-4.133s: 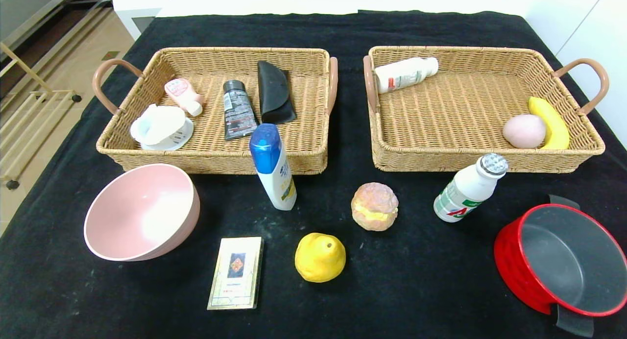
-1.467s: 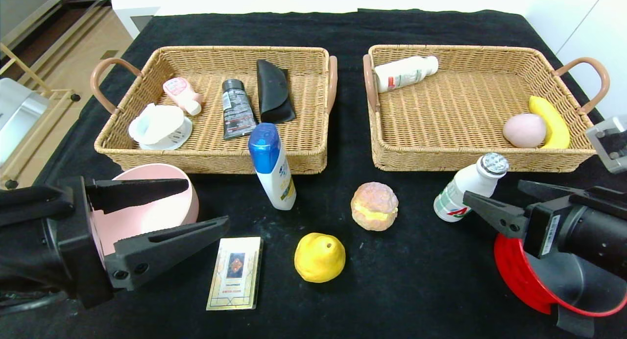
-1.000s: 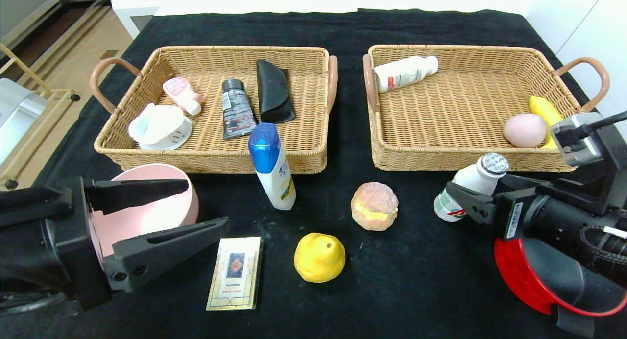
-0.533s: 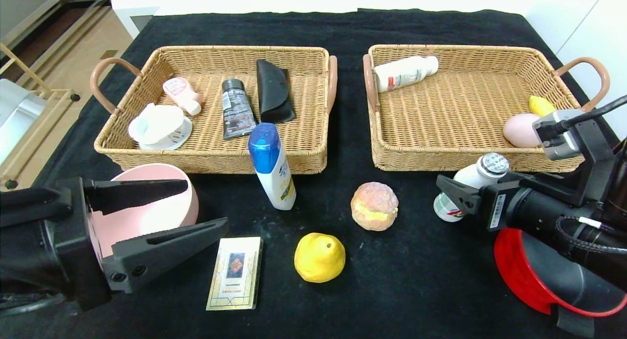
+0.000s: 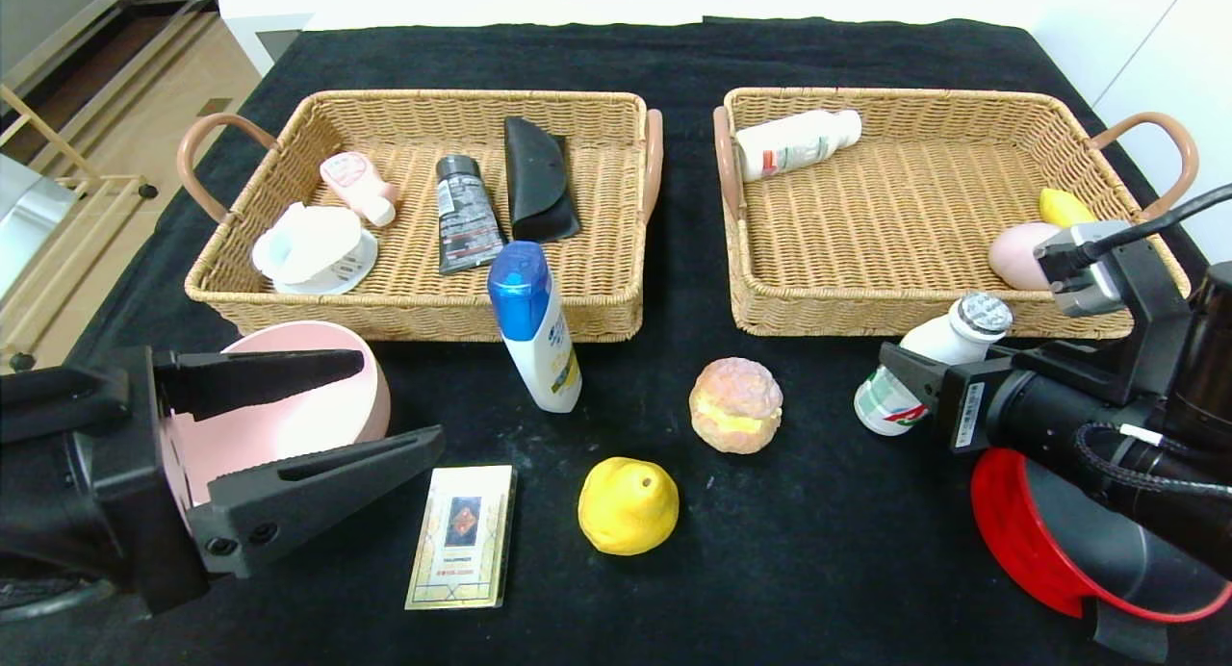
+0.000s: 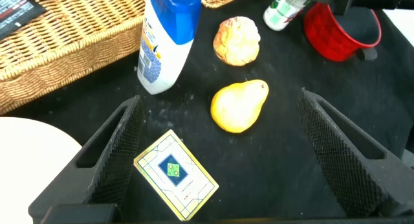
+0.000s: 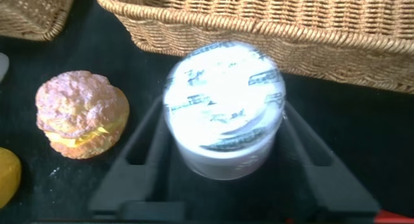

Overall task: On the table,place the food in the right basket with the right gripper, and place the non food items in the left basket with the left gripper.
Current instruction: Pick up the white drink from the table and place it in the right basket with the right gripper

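Observation:
My right gripper (image 5: 902, 375) is at the front right, its fingers against both sides of the white milk bottle (image 5: 932, 350), which leans just in front of the right basket (image 5: 828, 315). In the right wrist view the gripper (image 7: 223, 109) is shut on the bottle (image 7: 223, 101). My left gripper (image 5: 399, 401) is open at the front left, above a card box (image 5: 464, 536). In the left wrist view the gripper (image 6: 220, 102) hangs over the box (image 6: 176, 174) and a yellow pear (image 6: 237, 107). A cream puff (image 5: 735, 404) and a blue-capped lotion bottle (image 5: 534, 329) stand mid-table.
The left basket (image 5: 414, 310) holds a tube, a pouch, a small pink bottle and a white dish. The right basket holds a bottle, a pink egg-like thing (image 5: 1015, 252) and a banana (image 5: 1062, 207). A pink bowl (image 5: 289, 425) sits under my left gripper. A red pot (image 5: 1049, 541) lies under my right arm.
My right gripper came in from the right, reached around the milk bottle and closed on it; the bottle has tipped slightly towards the basket. My left gripper came in from the left.

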`<state>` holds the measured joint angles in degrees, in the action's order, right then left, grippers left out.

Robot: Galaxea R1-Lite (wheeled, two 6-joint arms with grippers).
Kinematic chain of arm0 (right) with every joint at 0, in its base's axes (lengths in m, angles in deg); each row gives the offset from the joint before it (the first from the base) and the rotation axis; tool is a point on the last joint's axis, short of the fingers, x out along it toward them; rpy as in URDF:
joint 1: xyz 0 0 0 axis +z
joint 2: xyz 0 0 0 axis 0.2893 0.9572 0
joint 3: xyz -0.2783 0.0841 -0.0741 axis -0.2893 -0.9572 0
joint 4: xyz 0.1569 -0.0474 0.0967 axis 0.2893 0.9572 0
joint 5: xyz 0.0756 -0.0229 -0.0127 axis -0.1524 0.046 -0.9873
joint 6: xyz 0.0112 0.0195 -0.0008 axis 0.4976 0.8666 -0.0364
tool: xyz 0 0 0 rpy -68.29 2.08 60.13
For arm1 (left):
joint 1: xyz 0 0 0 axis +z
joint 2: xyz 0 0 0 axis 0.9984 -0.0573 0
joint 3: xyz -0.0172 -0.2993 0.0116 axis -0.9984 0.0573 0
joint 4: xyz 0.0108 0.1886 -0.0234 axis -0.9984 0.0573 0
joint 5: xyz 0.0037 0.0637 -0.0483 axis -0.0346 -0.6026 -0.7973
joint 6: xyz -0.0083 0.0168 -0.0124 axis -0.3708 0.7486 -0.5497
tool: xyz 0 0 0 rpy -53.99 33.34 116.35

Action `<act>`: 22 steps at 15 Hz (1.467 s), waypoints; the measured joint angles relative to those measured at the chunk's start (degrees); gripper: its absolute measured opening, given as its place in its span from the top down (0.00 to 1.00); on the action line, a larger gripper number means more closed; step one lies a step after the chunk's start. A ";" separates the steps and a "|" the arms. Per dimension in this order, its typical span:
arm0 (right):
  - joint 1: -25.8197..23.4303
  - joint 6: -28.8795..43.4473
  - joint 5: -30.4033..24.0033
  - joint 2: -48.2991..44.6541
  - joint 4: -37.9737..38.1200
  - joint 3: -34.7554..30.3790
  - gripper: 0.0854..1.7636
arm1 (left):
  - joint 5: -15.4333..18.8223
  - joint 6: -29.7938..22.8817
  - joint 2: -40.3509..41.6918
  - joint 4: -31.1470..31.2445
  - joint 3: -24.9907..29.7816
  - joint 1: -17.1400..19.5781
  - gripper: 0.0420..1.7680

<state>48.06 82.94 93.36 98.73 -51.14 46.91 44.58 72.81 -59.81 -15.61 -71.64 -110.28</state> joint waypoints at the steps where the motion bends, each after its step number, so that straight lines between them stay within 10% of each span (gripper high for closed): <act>1: 0.01 -0.04 0.02 0.12 -0.02 0.00 0.49 | 0.00 0.00 0.09 -0.09 0.00 0.00 0.03; 22: 0.23 -1.16 -4.34 -5.34 3.46 2.21 0.52 | 0.02 0.11 0.66 0.05 0.06 0.00 0.03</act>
<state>48.29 81.78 89.02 93.39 -47.68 49.12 44.60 72.92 -59.15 -15.56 -71.58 -110.28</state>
